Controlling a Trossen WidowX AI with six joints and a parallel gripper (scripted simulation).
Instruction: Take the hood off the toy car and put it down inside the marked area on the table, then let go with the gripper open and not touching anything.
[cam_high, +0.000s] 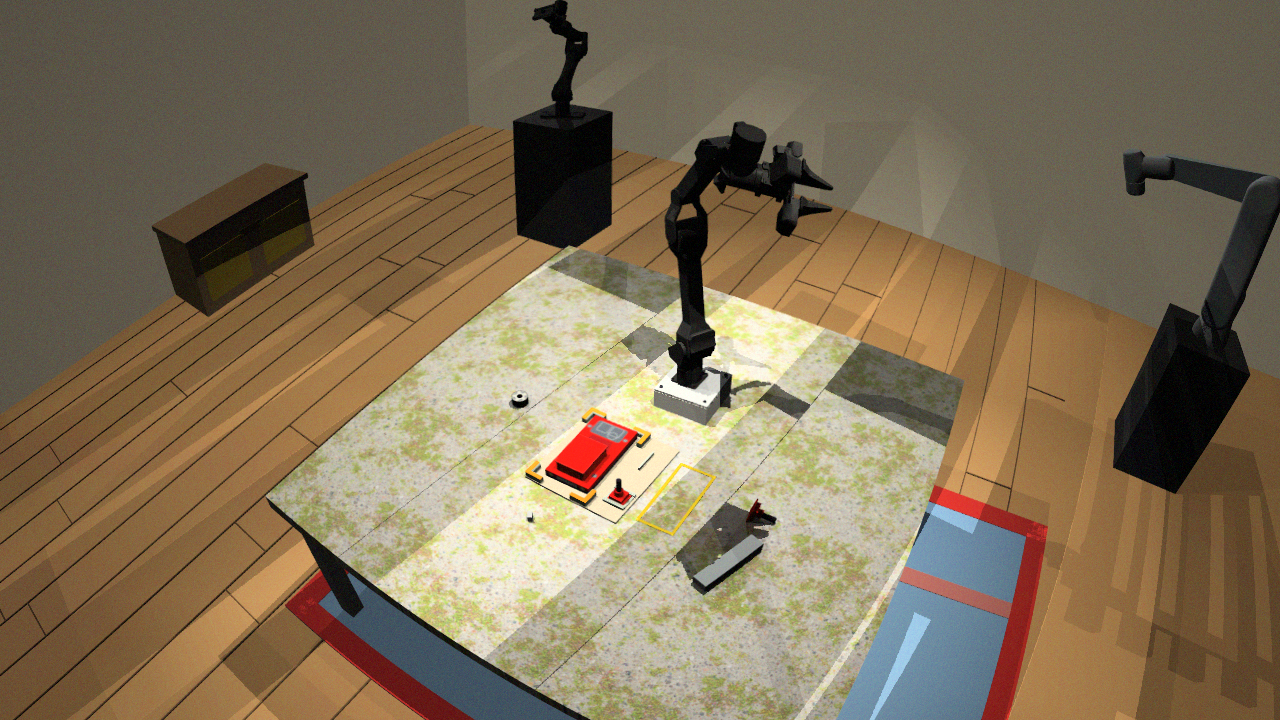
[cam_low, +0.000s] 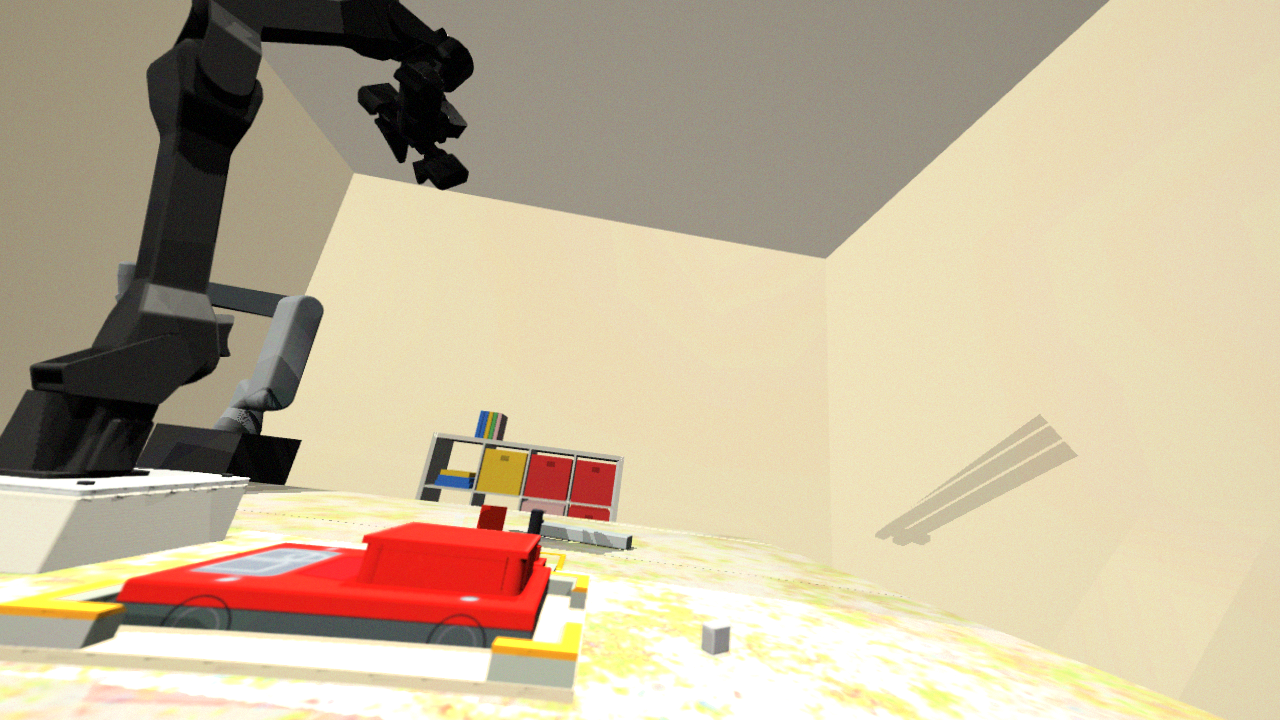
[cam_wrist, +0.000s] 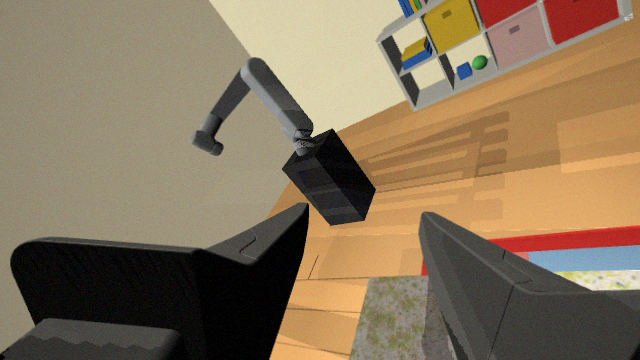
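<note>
The red toy car (cam_high: 580, 454) (cam_low: 452, 559) sits on a pale board between yellow-topped corner blocks. Its low front end carries a grey patterned panel (cam_high: 609, 430) (cam_low: 268, 561); I cannot tell the hood's edges from the red body. The marked area is a yellow outline (cam_high: 694, 505) on the table, beside the board. My gripper (cam_high: 829, 198) (cam_low: 413, 167) (cam_wrist: 363, 217) is open with nothing between its fingers. It hangs high above the table, well away from the car, with its fingers pointing out sideways.
A small red piece with a black peg (cam_high: 617, 492) stands on the board. Beyond the outline are another red and black piece (cam_high: 759, 512) and a long grey bar (cam_high: 728, 564). A round part (cam_high: 519, 399) and a small grey block (cam_high: 529, 517) (cam_low: 715, 638) lie near the board.
</note>
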